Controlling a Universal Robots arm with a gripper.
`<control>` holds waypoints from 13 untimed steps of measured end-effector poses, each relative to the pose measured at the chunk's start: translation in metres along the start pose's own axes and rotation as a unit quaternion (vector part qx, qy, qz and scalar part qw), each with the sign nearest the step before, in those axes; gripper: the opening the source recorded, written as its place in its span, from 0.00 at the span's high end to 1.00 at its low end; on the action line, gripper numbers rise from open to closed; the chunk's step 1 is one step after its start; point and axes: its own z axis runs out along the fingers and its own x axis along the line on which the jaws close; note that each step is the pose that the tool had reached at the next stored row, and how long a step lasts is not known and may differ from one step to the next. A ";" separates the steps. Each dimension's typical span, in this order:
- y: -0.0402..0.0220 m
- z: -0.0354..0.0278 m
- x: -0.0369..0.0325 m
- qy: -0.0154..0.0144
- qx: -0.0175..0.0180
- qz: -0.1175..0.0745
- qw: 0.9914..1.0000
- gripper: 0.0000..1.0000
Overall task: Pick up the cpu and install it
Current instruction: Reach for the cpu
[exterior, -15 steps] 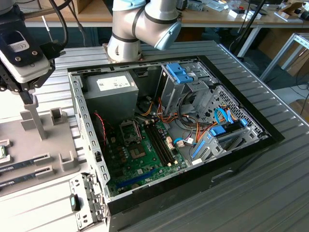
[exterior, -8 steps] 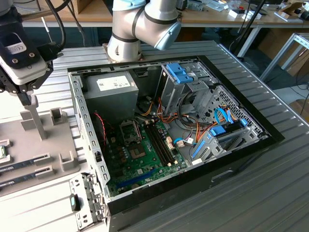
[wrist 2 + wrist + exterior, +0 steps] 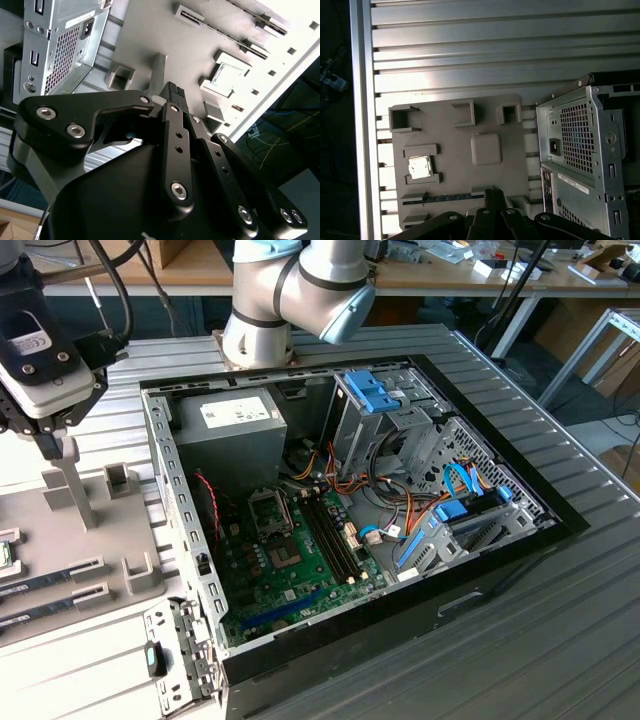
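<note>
My gripper (image 3: 50, 448) hangs over a flat grey plate (image 3: 512, 165) that lies on the metal table (image 3: 470, 50). In the exterior view, the plate is on the exterior view's left, just beside the open computer case (image 3: 165, 475).

In both wrist views my fingers (image 3: 172, 95) (image 3: 493, 195) look pressed together. There is nothing between them.

The cpu (image 3: 418, 167) is not in my grip. In the first wrist view it lies flat in a small holder on the grey plate, with its shiny top facing up. In the second wrist view I see it (image 3: 227, 74) in that same holder, well apart from my fingertips.

Inside the case is the green board (image 3: 260, 570). Its socket (image 3: 270, 510) sits near the grey power box (image 3: 225, 430). I cannot tell if the socket is open.
</note>
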 end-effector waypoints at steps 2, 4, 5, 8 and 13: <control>-0.0001 0.0000 0.0005 0.000 0.000 0.000 1.000 0.89; -0.0001 0.0000 0.0012 0.000 0.000 0.000 1.000 0.89; -0.0001 0.0000 0.0015 0.000 0.000 0.000 1.000 0.89; -0.0002 0.0000 0.0027 0.000 0.000 0.000 1.000 0.89; -0.0005 -0.0001 0.0069 0.000 0.000 0.000 1.000 0.89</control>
